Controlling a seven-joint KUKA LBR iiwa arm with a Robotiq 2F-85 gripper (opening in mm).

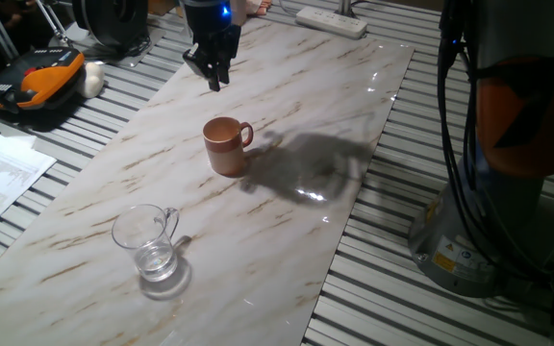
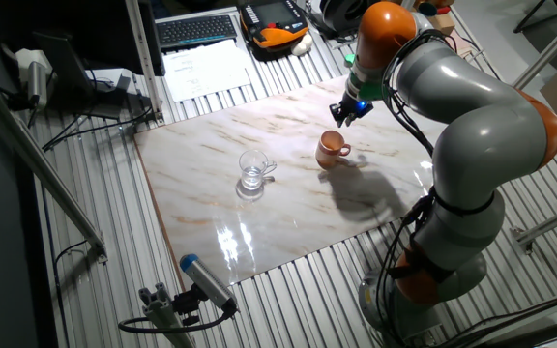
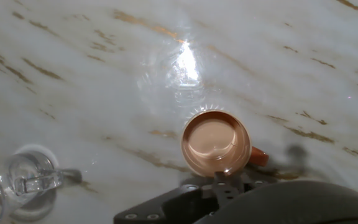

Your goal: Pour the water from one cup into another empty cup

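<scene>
The tool (image 1: 214, 75) hangs above the marble-patterned bench (image 1: 287, 106), clear of both mugs and holding nothing. Its fingers point downward and appear close together in one fixed view, but whether they are fully closed cannot be told from any view. The glass mug (image 1: 148, 242) stands upright near the front edge of the bench in that view, its loop handle turned toward the right, with a small amount of water (image 1: 157, 261) at its bottom. The brown mug (image 1: 226, 145) stands upright near the middle of the bench, well apart from the glass mug, its handle also to the right. In the hand view the brown mug (image 3: 216, 144) lies almost directly below the camera, its lighter inside visible, while the glass mug (image 3: 28, 180) sits toward the lower left corner. In the other fixed view the tool (image 2: 348, 112) is above and just behind the brown mug (image 2: 331, 148), with the glass mug (image 2: 253, 171) to its left. A white power strip (image 1: 331, 20) lies at the far end of the bench.
</scene>
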